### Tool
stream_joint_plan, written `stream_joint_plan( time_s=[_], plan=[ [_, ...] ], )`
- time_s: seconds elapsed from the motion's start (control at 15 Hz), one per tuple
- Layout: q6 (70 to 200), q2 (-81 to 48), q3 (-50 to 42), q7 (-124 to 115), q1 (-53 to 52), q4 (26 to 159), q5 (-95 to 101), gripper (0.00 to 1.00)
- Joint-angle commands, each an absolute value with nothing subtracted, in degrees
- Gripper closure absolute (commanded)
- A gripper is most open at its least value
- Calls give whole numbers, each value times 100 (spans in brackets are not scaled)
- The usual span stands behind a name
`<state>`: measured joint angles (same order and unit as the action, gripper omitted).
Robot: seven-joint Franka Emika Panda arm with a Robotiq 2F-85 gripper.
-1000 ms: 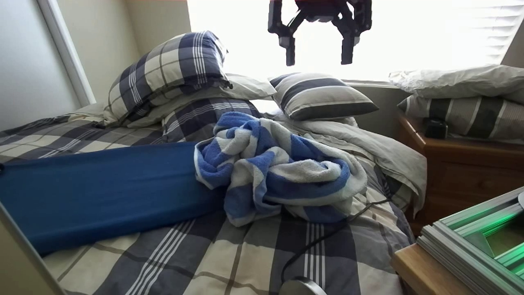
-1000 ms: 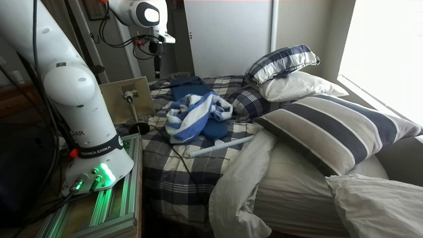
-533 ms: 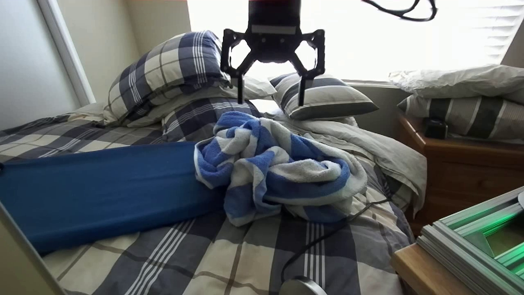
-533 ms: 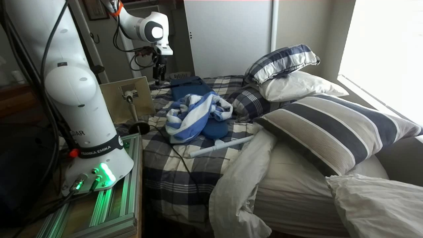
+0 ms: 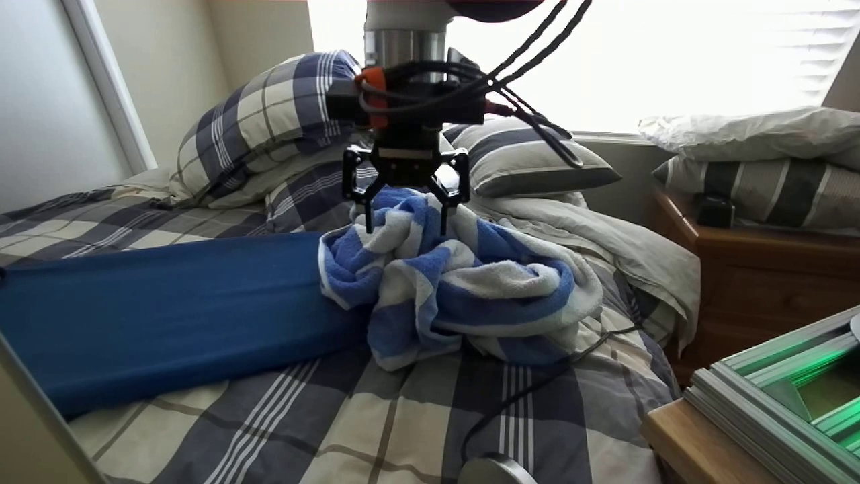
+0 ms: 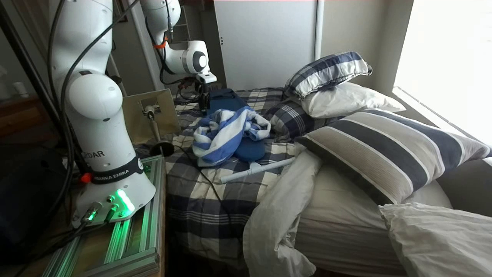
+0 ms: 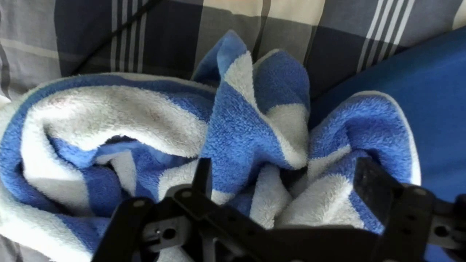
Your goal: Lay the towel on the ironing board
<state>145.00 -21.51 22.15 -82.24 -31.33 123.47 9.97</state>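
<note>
Above the heaped towel (image 5: 497, 316), the gripper (image 5: 406, 230) points down, jaws released, fingers (image 5: 444, 218) set wide apart. Contact with cloth: cannot tell. In an exterior view the tips overlap the upper folds; in the wrist view towel fills the gap behind them, and the gripper's lower part is cut off by the frame. In both exterior views the upper arm leaves the picture at the top.

Towel lies bunched, partly over the ironing board (image 5: 181, 309), partly on the plaid bedding (image 5: 295, 430); deeper folds dark, layering unreadable. A stretch of board is hidden beneath it. The board's rounded end (image 6: 250, 151) shows past the cloth, white bar (image 6: 271, 166) just beside. Opposite end cut by the left edge in an exterior view; lower corner behind a beige panel (image 5: 27, 437). Round metal object (image 5: 496, 470) cropped at bottom edge.
</note>
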Motion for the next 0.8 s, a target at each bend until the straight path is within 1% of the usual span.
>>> stream_joint_plan(
  time_s=[0.0,0.4,0.73],
  plan=[
    [14504,-2284,1905,-8142,-3456,12231,957,0],
    [14504,-2505,1789,-8150,-3615,12001,1021,0],
    [14564,-2492,1825,-7679,-3506,12164,820,0]
  ],
)
